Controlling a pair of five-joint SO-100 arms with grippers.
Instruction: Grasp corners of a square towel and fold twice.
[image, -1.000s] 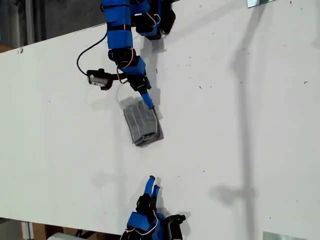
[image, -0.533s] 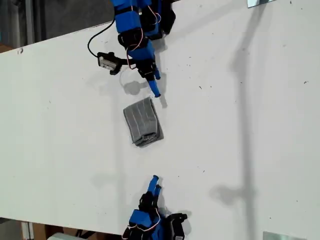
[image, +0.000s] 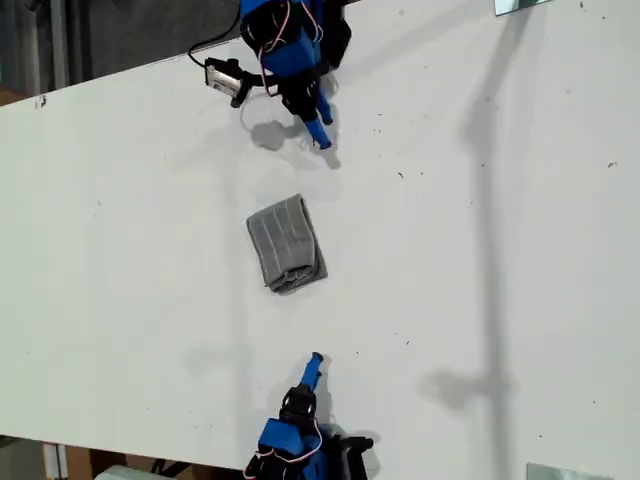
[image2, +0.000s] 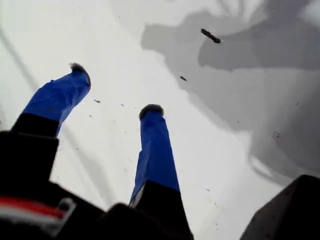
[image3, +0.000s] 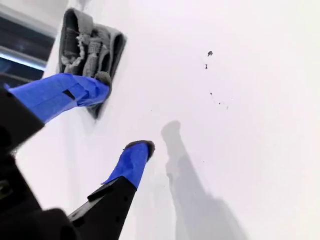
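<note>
White table w/ small dark specks, long soft shadows; dark bg past its far edge.

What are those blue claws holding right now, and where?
Nothing. My first gripper and my second gripper are open and empty; the towel lies folded on the table.

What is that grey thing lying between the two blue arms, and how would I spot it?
Look at the white table. Near its middle, between the arms at the exterior view's top and bottom edges, lies the towel: a small folded bundle, the only soft grey striped thing there.

Grey striped towel; white table; blue arms.
</note>
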